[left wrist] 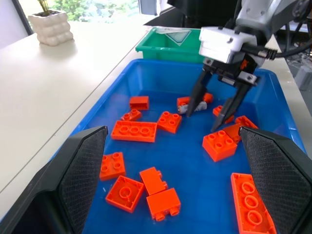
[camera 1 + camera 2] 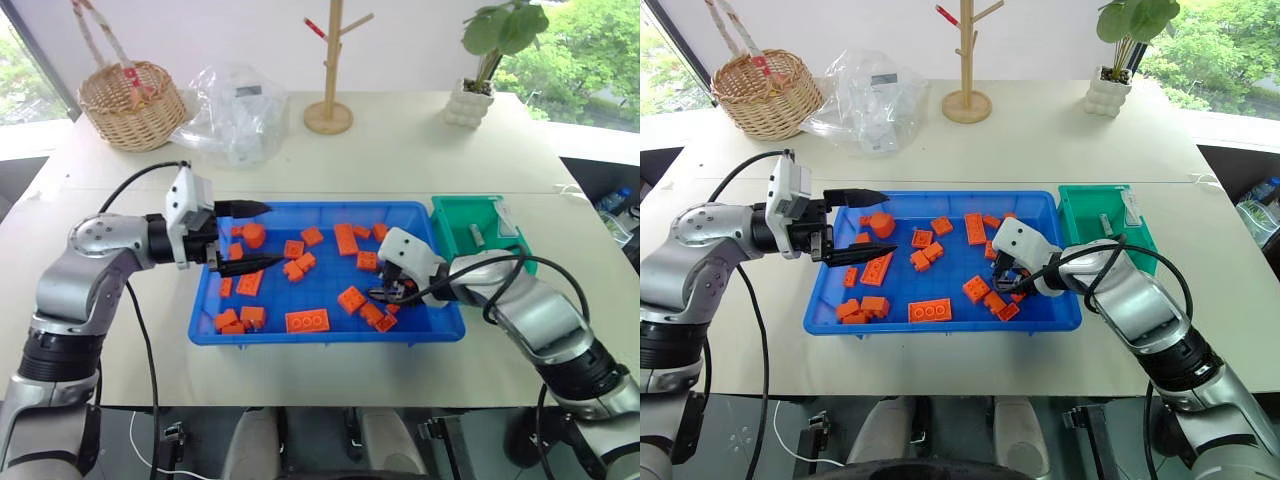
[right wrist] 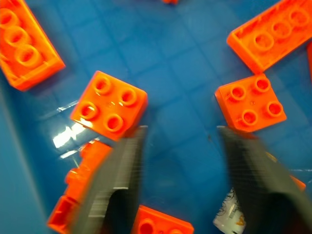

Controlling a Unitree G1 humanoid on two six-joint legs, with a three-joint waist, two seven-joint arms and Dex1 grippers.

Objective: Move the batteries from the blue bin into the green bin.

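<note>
Step in hand: pick a battery from among the bricks.
Head view: my right gripper hangs with fingers apart and empty over the blue bin; the green bin stands just beside it; my left gripper is spread open, idle. Left wrist view: a battery lies at my right fingertip, among orange bricks. Right wrist view: the same battery sits outside the finger; I should shift to straddle it before closing.

My left gripper hangs level with its fingers spread wide, pointing right — my right gripper angles steeply downward, fingers parted and holding nothing.
</note>
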